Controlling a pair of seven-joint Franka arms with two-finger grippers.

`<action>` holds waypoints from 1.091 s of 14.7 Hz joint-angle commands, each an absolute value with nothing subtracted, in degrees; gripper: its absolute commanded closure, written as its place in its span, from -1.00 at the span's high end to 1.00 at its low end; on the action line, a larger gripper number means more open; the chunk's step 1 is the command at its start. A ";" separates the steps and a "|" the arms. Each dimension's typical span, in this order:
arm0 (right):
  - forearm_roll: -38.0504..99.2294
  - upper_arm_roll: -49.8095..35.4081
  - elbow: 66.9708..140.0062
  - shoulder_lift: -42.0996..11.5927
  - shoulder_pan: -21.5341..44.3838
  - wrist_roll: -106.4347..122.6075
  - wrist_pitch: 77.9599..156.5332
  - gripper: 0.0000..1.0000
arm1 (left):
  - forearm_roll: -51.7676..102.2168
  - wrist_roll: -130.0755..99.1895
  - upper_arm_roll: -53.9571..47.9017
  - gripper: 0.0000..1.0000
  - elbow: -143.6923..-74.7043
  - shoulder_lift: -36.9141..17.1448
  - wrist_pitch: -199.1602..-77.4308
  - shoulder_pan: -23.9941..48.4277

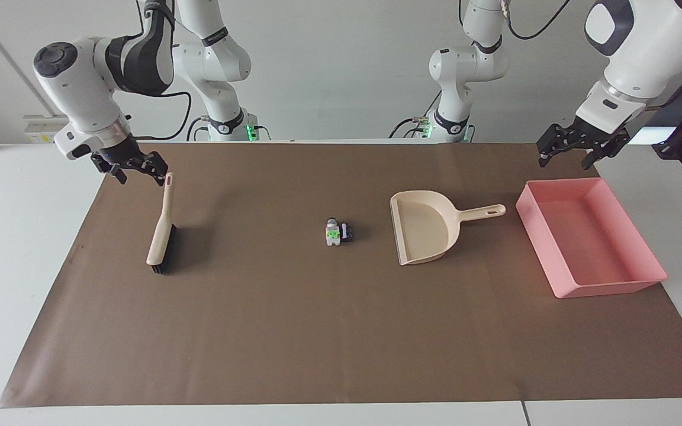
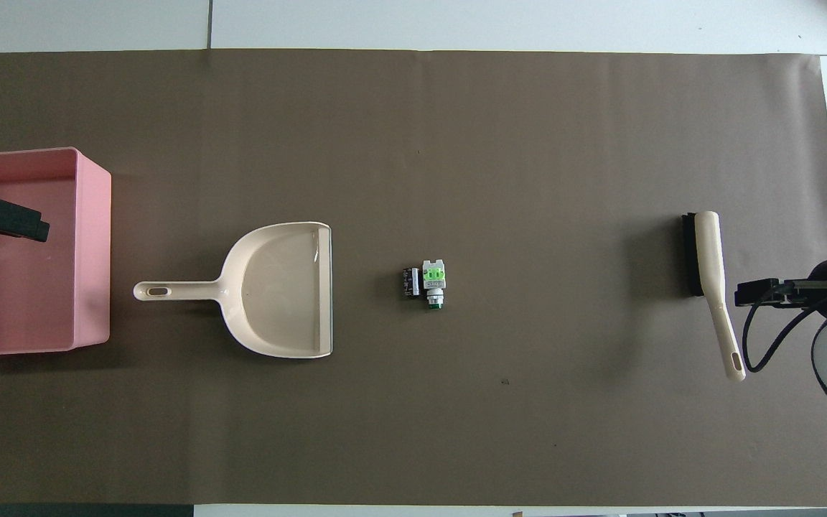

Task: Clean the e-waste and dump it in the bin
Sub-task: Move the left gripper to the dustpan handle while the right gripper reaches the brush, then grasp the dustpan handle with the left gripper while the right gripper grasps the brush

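Two glossy white arms with rounded casings and dark grey joint bands are seen. The right wrist is finished with a silver metal ring, and black linkage grippers are fitted: the left gripper and the right gripper. Black cables are looped along both arms; green lights glow at the bases.
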State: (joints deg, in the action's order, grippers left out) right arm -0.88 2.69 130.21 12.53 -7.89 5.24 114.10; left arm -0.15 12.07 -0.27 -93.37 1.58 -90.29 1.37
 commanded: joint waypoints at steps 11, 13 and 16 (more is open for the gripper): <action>5.89 2.20 144.48 10.28 -11.16 12.83 130.77 0.97 | -0.79 59.20 -0.53 0.84 -106.78 1.85 -105.46 9.14; 5.89 2.28 145.81 10.72 -11.25 14.58 132.71 0.95 | -1.23 67.47 -0.53 0.91 -109.06 1.93 -105.82 9.66; 5.89 2.29 145.72 10.64 -12.04 16.61 133.15 0.78 | -9.47 67.51 -0.53 0.86 -115.81 2.81 -114.66 13.26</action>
